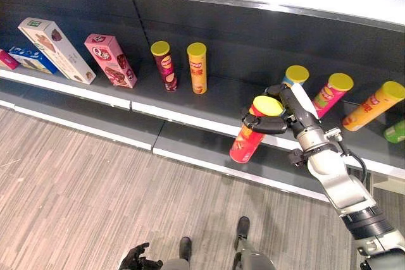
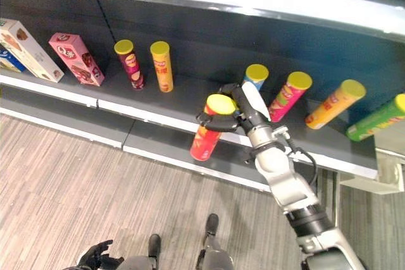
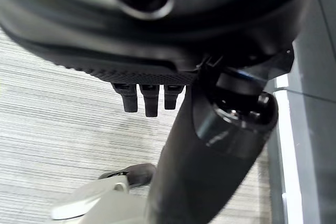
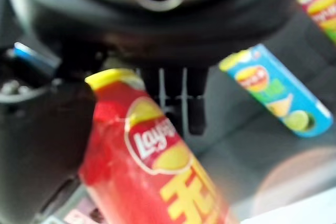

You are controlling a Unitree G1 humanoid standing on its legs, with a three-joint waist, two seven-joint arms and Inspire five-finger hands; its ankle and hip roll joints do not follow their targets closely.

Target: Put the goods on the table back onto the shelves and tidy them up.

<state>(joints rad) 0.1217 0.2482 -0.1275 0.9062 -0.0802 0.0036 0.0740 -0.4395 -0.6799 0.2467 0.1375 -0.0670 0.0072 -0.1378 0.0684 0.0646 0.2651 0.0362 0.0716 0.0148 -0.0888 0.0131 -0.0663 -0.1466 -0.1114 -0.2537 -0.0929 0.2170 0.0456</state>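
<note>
Red chip can (image 1: pixel 249 137), right of centre, tilted before the shelf (image 1: pixel 190 115); right hand (image 1: pixel 278 113) fingers grip its lidded top for placing beside the blue can (image 1: pixel 294 75). Left hand (image 1: pixel 138 258), bottom edge, hangs relaxed.

The red can (image 4: pixel 152 166) carries a round logo in white script, with large yellow characters under it; the blue can (image 4: pixel 278 93) on the shelf bears a like logo, too blurred to read
</note>
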